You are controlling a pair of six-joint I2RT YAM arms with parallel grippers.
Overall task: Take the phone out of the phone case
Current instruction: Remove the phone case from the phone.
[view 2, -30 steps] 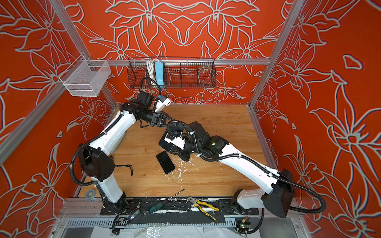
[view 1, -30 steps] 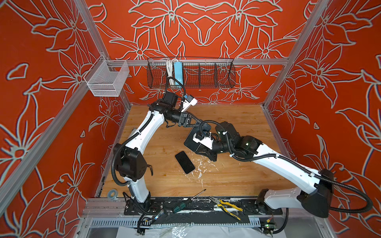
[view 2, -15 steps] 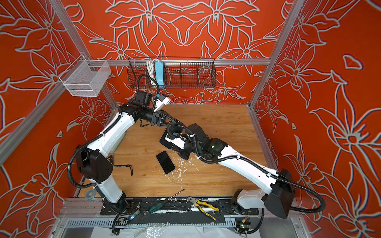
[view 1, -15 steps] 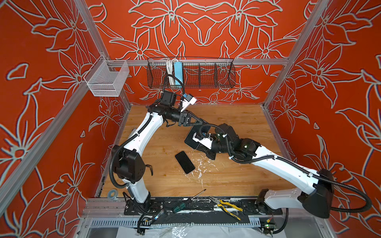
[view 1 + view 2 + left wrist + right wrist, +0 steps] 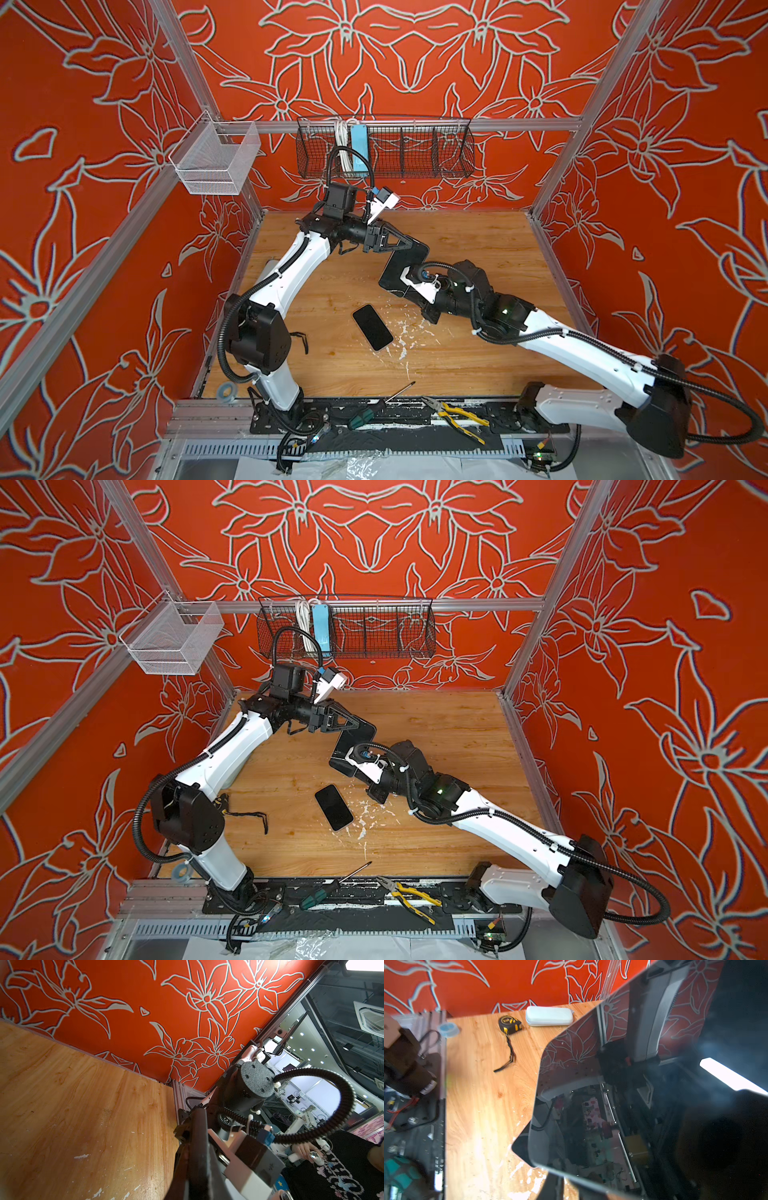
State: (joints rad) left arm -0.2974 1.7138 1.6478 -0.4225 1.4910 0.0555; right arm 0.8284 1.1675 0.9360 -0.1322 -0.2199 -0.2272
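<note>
**Front edge.** A green-handled screwdriver [image 5: 365, 415] and yellow-handled pliers [image 5: 455, 415] lie on the black rail along the near side of the tabletop [image 5: 478, 365]. A roll of tape [image 5: 227, 390] sits at the near left corner.

**Phone.** The black phone [image 5: 372, 327] lies flat on the tabletop among white scuff marks, nearer than both claws. Nothing touches it.

**Left side.** In the right wrist view, a yellow-and-black tape measure [image 5: 509, 1024] and a white pouch [image 5: 549, 1016] lie near each other on the tabletop, by the wall.

**Phone case.** A flat, glossy black piece, taken to be the phone case [image 5: 405, 262], is held tilted above the tabletop. It is beyond the phone and well apart from it. Whether anything sits inside it cannot be told.

**Right claw.** The right claw [image 5: 403, 286] is at the near end of the case. Its fingers are hidden in both top views. In the right wrist view they are only a dark blur beside the glossy face of the case [image 5: 612, 1105]. I cannot tell whether the fingers are apart or together.

**Left claw.** The left claw [image 5: 413, 246] is clamped on the far end of the case. The left wrist view shows the case [image 5: 197, 1147] edge-on, running out from the claw.

**Back wall.** A black wire basket [image 5: 415, 153] holds a blue power strip [image 5: 359, 147]. A white mesh basket [image 5: 216, 162] hangs at the far left corner.
</note>
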